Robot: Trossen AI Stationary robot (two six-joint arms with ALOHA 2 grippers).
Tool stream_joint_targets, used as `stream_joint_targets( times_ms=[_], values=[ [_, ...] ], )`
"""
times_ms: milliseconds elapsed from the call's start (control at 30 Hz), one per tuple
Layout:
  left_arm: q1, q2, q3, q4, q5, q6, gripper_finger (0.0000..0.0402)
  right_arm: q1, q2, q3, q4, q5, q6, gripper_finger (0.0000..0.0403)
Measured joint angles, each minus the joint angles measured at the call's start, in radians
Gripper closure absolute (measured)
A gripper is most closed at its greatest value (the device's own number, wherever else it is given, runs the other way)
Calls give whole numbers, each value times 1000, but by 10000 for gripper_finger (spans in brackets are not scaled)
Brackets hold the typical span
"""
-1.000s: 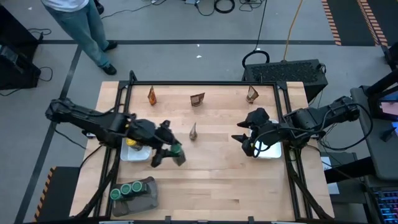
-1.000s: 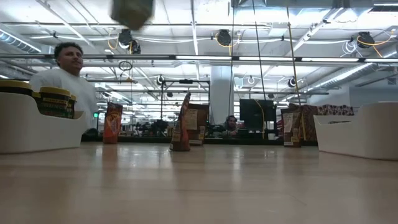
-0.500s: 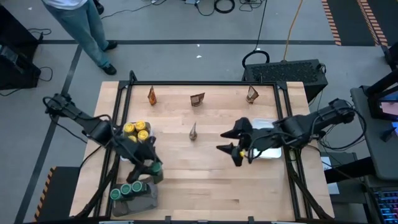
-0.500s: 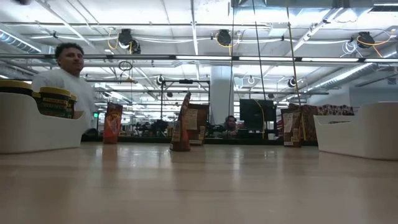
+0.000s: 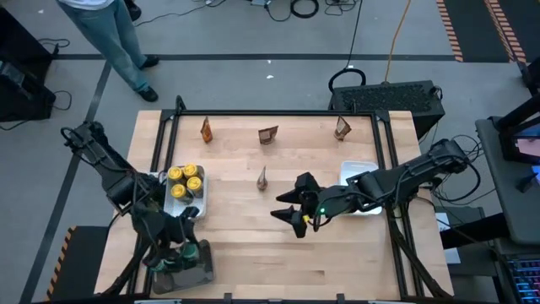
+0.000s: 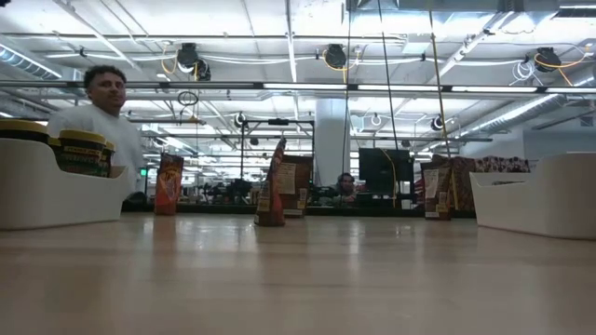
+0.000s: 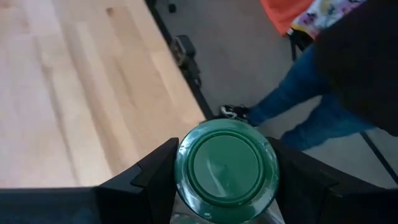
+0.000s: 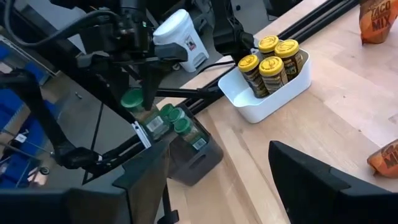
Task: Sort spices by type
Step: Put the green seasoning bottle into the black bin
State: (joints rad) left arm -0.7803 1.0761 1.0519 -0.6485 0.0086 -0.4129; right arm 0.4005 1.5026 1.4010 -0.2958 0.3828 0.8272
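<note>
Hanging between the fingers of the left gripper [image 7: 227,186] is a green-lidded jar [image 7: 226,167], the jaws closed partway onto its body below the lid. In the high view this is at the lower left of the frame, right above the dark grey tray [image 5: 199,268] where other green-lidded jars [image 8: 175,120] already stand. The step in hand looks like delivering this jar to its group; the next move calls for lowering it into a free spot in the tray without knocking its neighbours, then letting go.

Up from there, the yellow-lidded jars [image 5: 185,180] fill a white tray [image 8: 264,107]. Four brown-orange packets [image 5: 263,177] remain unsorted: one near frame centre, three along the upper edge of the table. The right gripper [image 5: 288,216] hovers at centre-right with its jaws wide apart and empty, near the central packet, a second white tray [image 5: 355,169] behind it.

The table [image 5: 278,253] is pale wood planking. Beyond it a person [image 6: 98,112] stands at upper left.
</note>
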Motion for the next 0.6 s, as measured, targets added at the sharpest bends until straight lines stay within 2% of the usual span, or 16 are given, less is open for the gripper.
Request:
stream_joint_targets(
  times_ms=[367, 600],
  values=[
    [-75, 6, 0, 4, -6, -17, 185, 0, 1, 0, 0, 3, -51, 145],
    [-102, 60, 0, 4, -7, -17, 184, 1, 1, 0, -2, 0, -87, 145]
  ],
)
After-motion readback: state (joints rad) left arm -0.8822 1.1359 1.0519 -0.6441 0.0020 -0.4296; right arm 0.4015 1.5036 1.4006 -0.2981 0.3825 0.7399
